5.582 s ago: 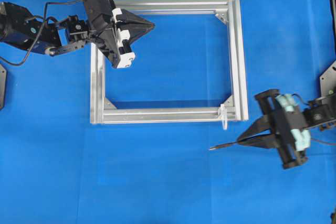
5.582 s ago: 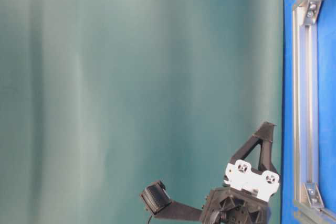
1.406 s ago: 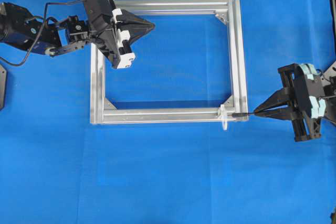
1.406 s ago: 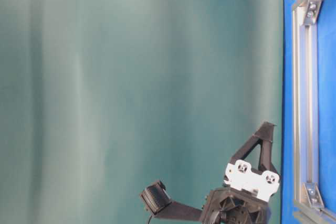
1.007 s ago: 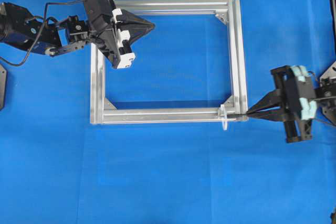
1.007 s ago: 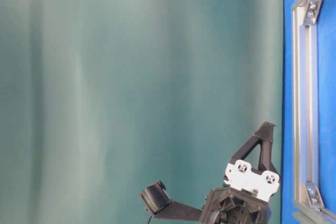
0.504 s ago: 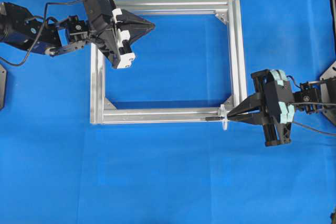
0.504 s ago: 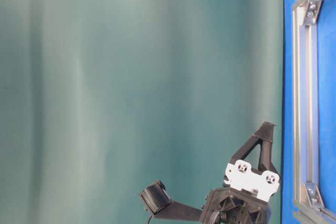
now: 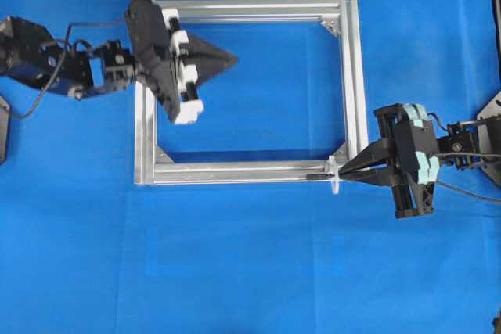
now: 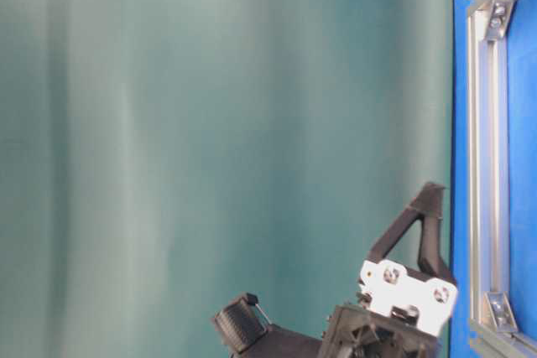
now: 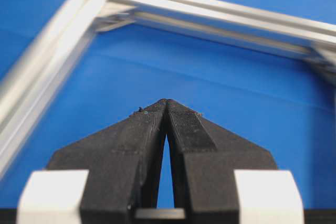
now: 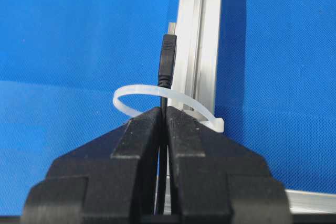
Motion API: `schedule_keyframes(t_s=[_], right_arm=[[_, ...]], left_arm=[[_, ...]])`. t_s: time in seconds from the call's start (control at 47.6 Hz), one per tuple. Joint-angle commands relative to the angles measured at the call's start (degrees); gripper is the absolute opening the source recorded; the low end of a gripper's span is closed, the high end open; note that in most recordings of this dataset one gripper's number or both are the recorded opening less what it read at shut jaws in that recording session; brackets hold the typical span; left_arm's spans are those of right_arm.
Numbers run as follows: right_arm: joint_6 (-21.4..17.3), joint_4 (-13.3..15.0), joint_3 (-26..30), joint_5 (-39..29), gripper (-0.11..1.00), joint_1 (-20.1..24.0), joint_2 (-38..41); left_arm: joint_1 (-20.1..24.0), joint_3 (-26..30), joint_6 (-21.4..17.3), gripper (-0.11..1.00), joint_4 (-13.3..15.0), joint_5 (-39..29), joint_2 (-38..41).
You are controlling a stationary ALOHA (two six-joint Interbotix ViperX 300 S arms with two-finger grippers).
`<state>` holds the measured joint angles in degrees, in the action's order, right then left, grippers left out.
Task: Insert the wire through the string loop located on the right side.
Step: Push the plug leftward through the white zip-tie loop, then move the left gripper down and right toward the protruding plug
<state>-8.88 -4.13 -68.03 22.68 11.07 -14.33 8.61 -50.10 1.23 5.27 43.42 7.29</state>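
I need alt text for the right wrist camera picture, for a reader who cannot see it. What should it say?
The right gripper, shut on the wire, holds its dark plug pushed through the string loop, a whitish ring just ahead of the fingertips. Behind runs a silver aluminium frame rail on a blue table surface.

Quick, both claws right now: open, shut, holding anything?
Left claw: shut, holding nothing.
Right claw: shut on the wire, plug past the string loop.
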Motion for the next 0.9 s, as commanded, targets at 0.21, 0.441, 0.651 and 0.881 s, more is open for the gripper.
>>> schedule_keyframes(t_s=[0.21, 0.441, 0.651, 0.881], right_arm=[[0.1, -0.2, 0.8, 0.4, -0.02, 0.0, -0.4], [0.2, -0.1, 0.8, 0.4, -0.02, 0.0, -0.4], [0.2, -0.2, 0.9, 0.4, -0.02, 0.1, -0.4], [0.2, -0.1, 0.9, 0.4, -0.02, 0.1, -0.4]], left_arm=[[-9.8, -1.1, 4.2, 0.0, -0.2, 0.5, -1.8], [-15.7, -1.6, 6.7, 0.0, -0.2, 0.3, -1.9], [-19.0, -1.2, 6.7, 0.0, -0.2, 0.2, -1.8], [-19.2, 1.4, 6.7, 0.0, -0.2, 0.2, -1.0]])
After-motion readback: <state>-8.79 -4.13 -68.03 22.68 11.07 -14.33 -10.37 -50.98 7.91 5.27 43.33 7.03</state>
